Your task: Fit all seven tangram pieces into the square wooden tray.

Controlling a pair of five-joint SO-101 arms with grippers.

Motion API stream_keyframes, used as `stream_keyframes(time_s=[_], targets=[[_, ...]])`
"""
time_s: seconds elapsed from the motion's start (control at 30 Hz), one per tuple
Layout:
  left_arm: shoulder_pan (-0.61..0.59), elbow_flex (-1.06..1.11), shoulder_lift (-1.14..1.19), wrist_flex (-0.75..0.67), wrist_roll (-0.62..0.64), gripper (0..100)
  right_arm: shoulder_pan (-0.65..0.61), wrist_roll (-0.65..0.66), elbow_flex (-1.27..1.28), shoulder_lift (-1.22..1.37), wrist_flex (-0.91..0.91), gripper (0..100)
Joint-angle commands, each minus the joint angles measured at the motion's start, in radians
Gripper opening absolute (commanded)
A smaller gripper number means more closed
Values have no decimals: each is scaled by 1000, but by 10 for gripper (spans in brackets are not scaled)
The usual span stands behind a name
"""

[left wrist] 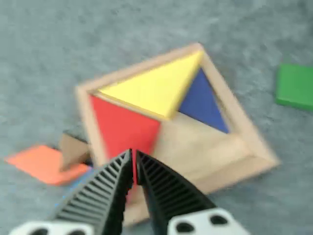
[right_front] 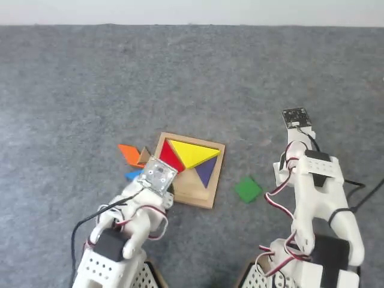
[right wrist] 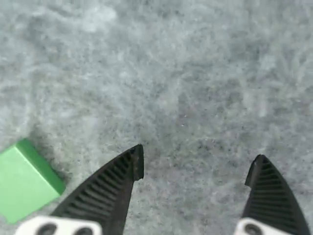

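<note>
Tangram pieces are sitting half sorted right now. The square wooden tray (right_front: pixel 195 200) is lying a bit below the middle of the high view, turned at a slight angle on the grey tabletop (right_front: pixel 90 90). Three pieces are lying inside it: the yellow triangle (right_front: pixel 193 153) along the upper edge, the red triangle (right_front: pixel 170 157) on the left side and the blue triangle (right_front: pixel 204 172) on the right. The lower part of the tray floor is showing bare wood.

Outside the tray, the orange parallelogram (right_front: pixel 128 154) is lying just left of it. A tan piece (right_front: pixel 144 157) is sitting between the two, and a light blue piece (right_front: pixel 133 174) is peeking out just below. The green square (right_front: pixel 247 189) is lying on its own to the right of the tray, close but not touching.

The left tool (left wrist: pixel 133 152) is hovering over the red triangle at the tray's left side, pinched almost fully together and holding nothing. The right tool (right wrist: pixel 199 154) is hanging over bare tabletop with its fingers spread wide, and the green square (right wrist: pixel 24 178) is sitting just off to one side of it.
</note>
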Motion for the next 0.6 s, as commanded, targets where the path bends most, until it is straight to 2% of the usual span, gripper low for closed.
stream_keyframes(time_s=[0.0,0.07,0.17,0.23,0.43,0.57], targets=[[-236,-131,-17,-44,-161,15,8,-9,2,-48,-15,336],[-295,-180,-12,-32,-121,15,7,-9,9,-48,-15,336],[-261,-309,41,103,-150,15,7,-11,12,-48,-15,336],[-250,-397,144,101,-158,15,7,-11,14,-48,-15,336],[-169,-725,663,91,-172,27,4,-11,14,-48,-21,336],[-55,-842,1028,21,-133,113,5,-11,15,-48,-35,336]])
